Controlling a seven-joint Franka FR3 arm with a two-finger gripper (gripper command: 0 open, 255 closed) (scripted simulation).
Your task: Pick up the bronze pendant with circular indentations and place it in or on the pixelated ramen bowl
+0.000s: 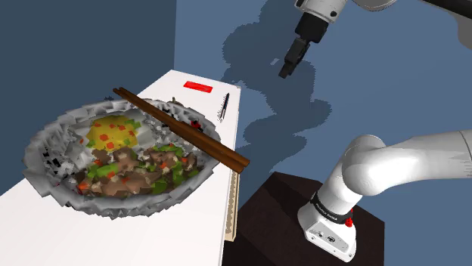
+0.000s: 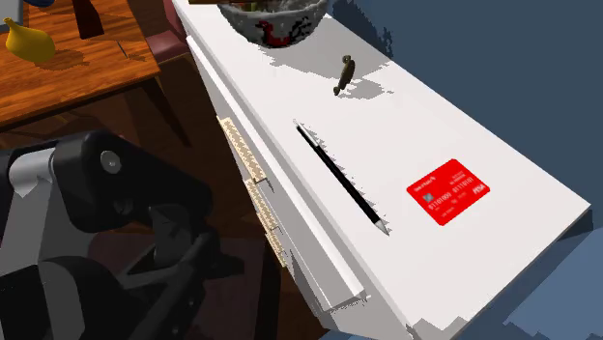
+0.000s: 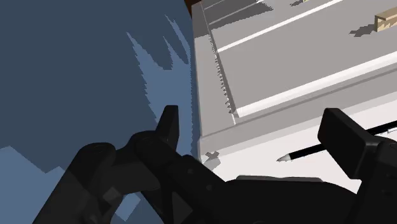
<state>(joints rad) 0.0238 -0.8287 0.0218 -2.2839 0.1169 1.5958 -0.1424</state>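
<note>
The white counter runs away below the hand, with the pixelated ramen bowl at its end farthest from the hand and brown chopsticks laid across the bowl's rim. The black gripper hangs high off the counter's near end, its fingers standing wide apart and holding nothing. The red card and black pen lie nearest below it. The small bronze pendant rests on the counter beyond the pen, just beside the bowl, well apart from the hand.
</note>
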